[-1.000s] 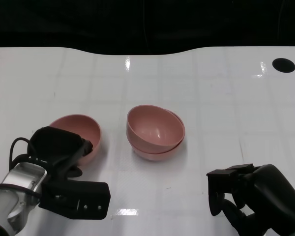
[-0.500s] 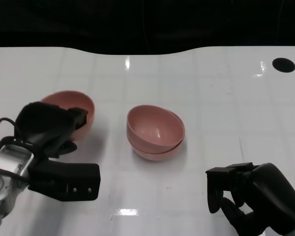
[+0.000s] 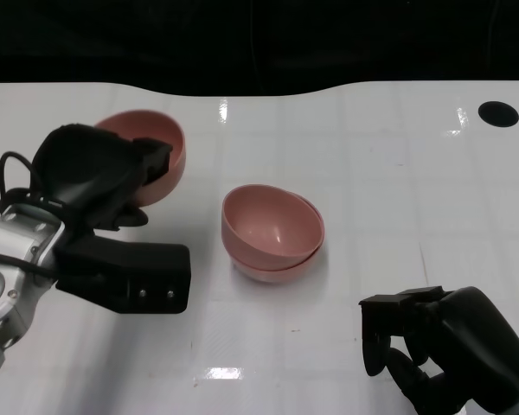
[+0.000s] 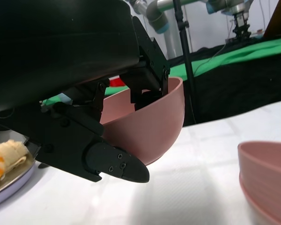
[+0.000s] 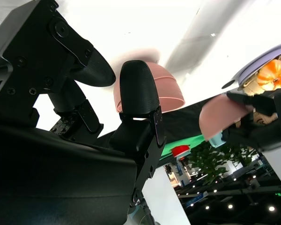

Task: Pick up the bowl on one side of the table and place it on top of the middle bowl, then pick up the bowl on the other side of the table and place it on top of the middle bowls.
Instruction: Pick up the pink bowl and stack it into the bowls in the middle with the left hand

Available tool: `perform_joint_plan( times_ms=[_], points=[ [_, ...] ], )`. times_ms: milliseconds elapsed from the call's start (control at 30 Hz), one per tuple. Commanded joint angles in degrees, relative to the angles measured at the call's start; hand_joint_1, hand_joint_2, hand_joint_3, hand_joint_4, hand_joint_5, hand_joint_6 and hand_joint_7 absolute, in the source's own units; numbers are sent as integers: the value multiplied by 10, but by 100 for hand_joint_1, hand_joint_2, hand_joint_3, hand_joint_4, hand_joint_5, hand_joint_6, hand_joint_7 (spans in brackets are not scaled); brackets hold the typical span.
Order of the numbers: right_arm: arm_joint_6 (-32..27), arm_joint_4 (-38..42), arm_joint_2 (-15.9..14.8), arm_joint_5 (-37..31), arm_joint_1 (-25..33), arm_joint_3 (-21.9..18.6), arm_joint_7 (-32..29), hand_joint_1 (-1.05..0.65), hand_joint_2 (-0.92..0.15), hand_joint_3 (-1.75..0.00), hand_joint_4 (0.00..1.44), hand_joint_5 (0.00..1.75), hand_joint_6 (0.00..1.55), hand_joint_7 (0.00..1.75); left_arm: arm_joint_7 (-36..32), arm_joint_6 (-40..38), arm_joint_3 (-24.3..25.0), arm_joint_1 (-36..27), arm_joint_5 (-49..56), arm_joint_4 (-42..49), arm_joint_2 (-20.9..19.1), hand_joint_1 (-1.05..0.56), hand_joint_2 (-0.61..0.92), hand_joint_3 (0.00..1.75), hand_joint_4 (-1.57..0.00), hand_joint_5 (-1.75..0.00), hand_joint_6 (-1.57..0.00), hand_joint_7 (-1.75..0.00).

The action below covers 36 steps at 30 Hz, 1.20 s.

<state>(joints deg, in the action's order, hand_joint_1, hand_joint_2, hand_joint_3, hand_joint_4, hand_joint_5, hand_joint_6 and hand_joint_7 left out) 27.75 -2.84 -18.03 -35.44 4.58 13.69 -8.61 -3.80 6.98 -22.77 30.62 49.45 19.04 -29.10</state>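
Left robot hand point(image 3: 95, 186) gripping raised bowl point(image 3: 160, 151)

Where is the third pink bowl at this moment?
In the head view the third pink bowl is at the table's left, gripped by the left hand, apart from the two stacked bowls at the middle.

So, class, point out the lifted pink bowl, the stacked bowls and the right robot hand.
lifted pink bowl point(image 3: 160, 138), head view, far inner wall.
stacked bowls point(image 3: 272, 226), head view, inside of the top bowl.
right robot hand point(image 3: 445, 350), head view, its middle.
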Motion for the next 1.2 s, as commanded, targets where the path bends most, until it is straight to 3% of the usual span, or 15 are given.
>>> perform_joint_plan(
  times_ms=[33, 267, 367, 467, 967, 1200],
  points=[
    [4, -1, -6, 6, 2, -6, 2, -6, -13, -161, 98, 175, 84, 156, 25, 7, 8, 18, -20, -17, 3, -22, 90, 21, -88, -175, -63, -171],
    [5, 7, -9, 0, 1, -5, 0, -8, -12, -162, 98, 175, 85, 156, 71, 29, 10, 36, -55, -49, 18, -25, 89, 27, -91, -175, -65, -174],
    [2, 5, -7, 3, 2, -4, 6, -9, -11, -164, 98, 175, 85, 157, 89, 39, 9, 40, -66, -60, 20, -26, 72, 63, -89, -175, -66, -173],
    [0, 4, -6, 1, 1, -2, 6, -6, -11, -163, 99, 175, 86, 156, 104, 46, 4, 49, -68, -64, 30, -28, 68, 73, -87, -175, -67, -170],
    [2, 14, -2, -5, -4, 2, 1, -7, -13, -162, 98, 175, 85, 157, 121, 107, -23, 82, -76, -10, 76, -27, 65, 70, -86, -175, -72, -159],
    [4, 13, -3, -7, 0, 4, 1, -8, -14, -162, 98, 175, 85, 158, 130, 128, -41, 94, -72, 14, 85, -26, 66, 63, -86, -175, -77, -137]
  ],
)
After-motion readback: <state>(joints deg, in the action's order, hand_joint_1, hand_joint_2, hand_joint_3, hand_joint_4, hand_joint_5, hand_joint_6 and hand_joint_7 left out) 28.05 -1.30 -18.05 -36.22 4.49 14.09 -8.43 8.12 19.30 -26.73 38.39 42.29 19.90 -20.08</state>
